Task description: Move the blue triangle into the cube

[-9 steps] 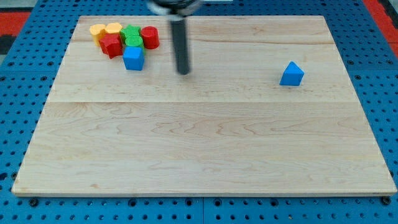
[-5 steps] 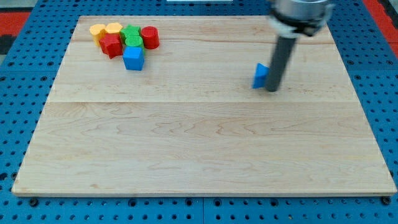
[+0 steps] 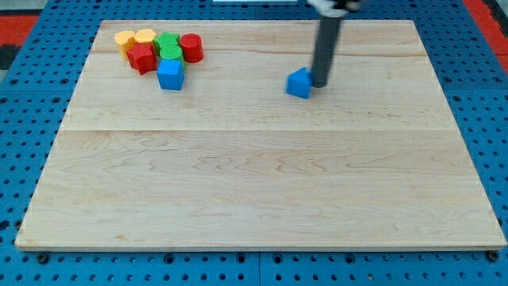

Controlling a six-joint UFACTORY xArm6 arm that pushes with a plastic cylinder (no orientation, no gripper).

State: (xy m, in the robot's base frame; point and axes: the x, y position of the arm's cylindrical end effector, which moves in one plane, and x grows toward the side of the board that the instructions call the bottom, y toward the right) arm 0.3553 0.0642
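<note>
The blue triangle point(image 3: 299, 83) lies on the wooden board point(image 3: 262, 183), right of centre in the upper part of the view. My tip point(image 3: 320, 84) touches its right side. The blue cube point(image 3: 170, 75) sits at the view's upper left, just below a cluster of blocks, well to the left of the triangle.
Above the blue cube is a cluster: two yellow blocks point(image 3: 133, 37), two red blocks point(image 3: 143, 57) point(image 3: 190, 48) and two green blocks point(image 3: 167, 44). A blue pegboard point(image 3: 24, 111) surrounds the board.
My tip swung from near the cube to the triangle's right side and has pushed the triangle leftward toward the cube. The cluster has not moved.
</note>
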